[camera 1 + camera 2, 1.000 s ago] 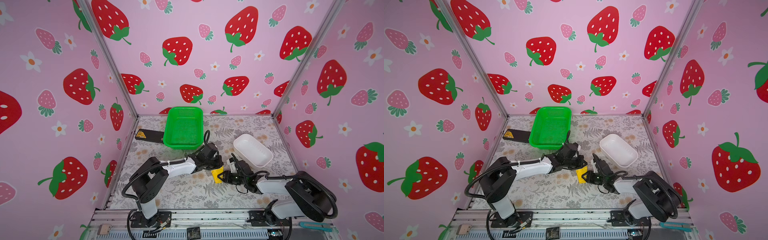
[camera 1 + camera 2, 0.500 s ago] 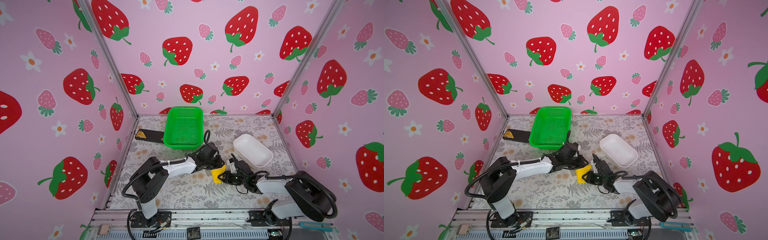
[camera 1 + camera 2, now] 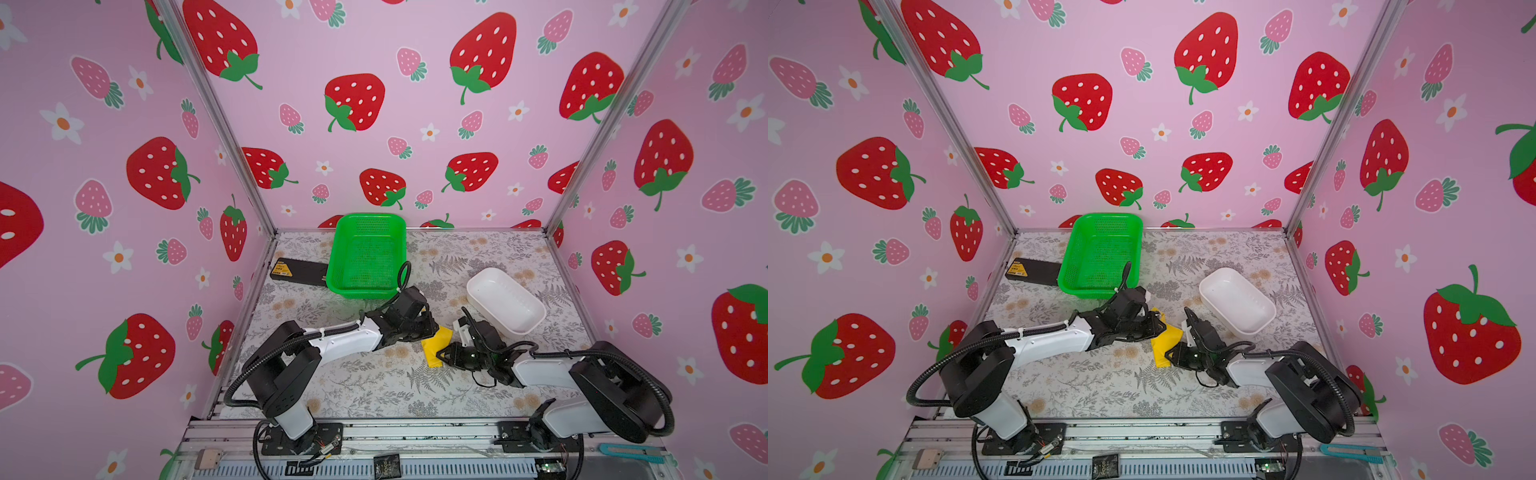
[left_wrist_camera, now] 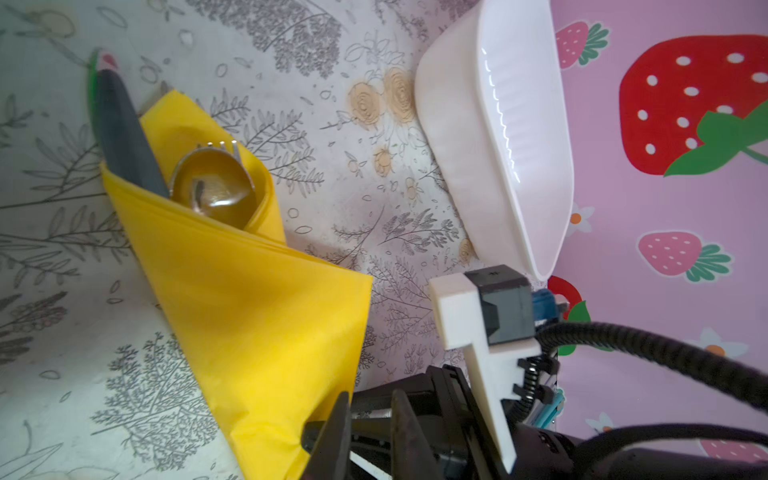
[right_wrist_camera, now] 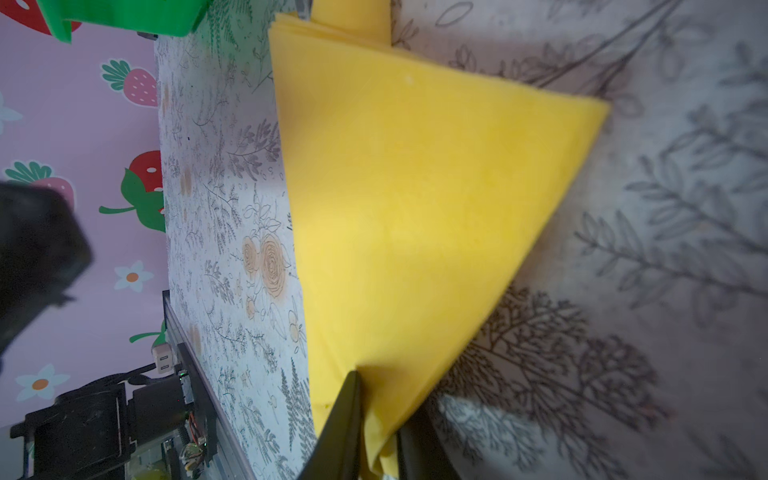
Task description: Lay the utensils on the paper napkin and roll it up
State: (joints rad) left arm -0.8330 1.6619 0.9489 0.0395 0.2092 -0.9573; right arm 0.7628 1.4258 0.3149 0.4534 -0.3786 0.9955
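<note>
Three utensils (image 4: 214,187) inside paper napkin (image 4: 257,324), right fingers (image 5: 340,428) clamped on its edge, left fingers (image 4: 122,137) unclear if open, free table (image 4: 374,208) around.

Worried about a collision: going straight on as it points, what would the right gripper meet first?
The paper napkin: its end sits between the right gripper's jaws. What lies beyond is unclear from these views.

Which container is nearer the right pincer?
The white oblong dish, just behind the right pincer; the green perforated basket sits farther back left.
</note>
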